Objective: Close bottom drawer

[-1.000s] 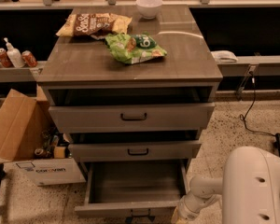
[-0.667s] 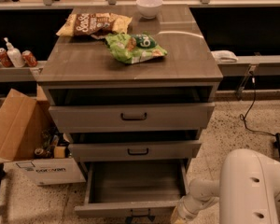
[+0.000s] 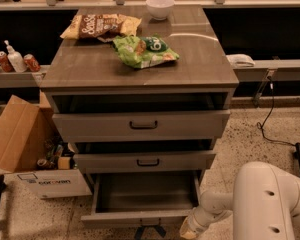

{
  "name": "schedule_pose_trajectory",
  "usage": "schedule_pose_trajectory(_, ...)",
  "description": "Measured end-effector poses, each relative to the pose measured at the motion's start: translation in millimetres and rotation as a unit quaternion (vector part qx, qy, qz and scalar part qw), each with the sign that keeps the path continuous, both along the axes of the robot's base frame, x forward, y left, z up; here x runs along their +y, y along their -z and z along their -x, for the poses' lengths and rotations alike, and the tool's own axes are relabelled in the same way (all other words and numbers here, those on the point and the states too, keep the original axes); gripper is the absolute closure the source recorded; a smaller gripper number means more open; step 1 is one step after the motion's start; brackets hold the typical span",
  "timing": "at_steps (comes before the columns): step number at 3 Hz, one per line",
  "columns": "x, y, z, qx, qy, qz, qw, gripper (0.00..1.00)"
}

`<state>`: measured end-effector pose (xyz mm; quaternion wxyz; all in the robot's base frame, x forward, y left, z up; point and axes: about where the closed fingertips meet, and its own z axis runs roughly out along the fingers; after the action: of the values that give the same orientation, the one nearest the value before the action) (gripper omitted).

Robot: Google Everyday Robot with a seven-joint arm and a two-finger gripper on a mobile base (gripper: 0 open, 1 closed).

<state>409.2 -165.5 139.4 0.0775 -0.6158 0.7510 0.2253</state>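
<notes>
The bottom drawer point(image 3: 140, 216) is the lowest of three grey-brown drawers and is pulled far out, showing its plain grey inside. Its slim front panel lies near the bottom edge of the camera view. My gripper point(image 3: 150, 231) is at the right end of that panel and is partly cut off by the view's edge. My white arm point(image 3: 215, 209) reaches to it from the lower right.
The middle drawer point(image 3: 145, 160) and the top drawer point(image 3: 142, 125) are each slightly open. Chip bags point(image 3: 145, 50) and a white bowl point(image 3: 160, 6) lie on the cabinet top. An open cardboard box point(image 3: 25, 149) stands to the left, and a cable point(image 3: 267, 119) runs along the floor on the right.
My arm has shifted slightly to the left. The bottom drawer looks slightly less far out than before.
</notes>
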Motion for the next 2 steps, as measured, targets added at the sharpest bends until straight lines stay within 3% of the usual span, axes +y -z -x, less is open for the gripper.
schedule_pose_trajectory(1, -3.2, 4.1, -18.9, -0.028, 0.014, 0.003, 0.9995, 1.00)
schedule_pose_trajectory(2, -8.8, 1.9, -49.9, -0.073, 0.031, -0.012, 0.9968, 1.00)
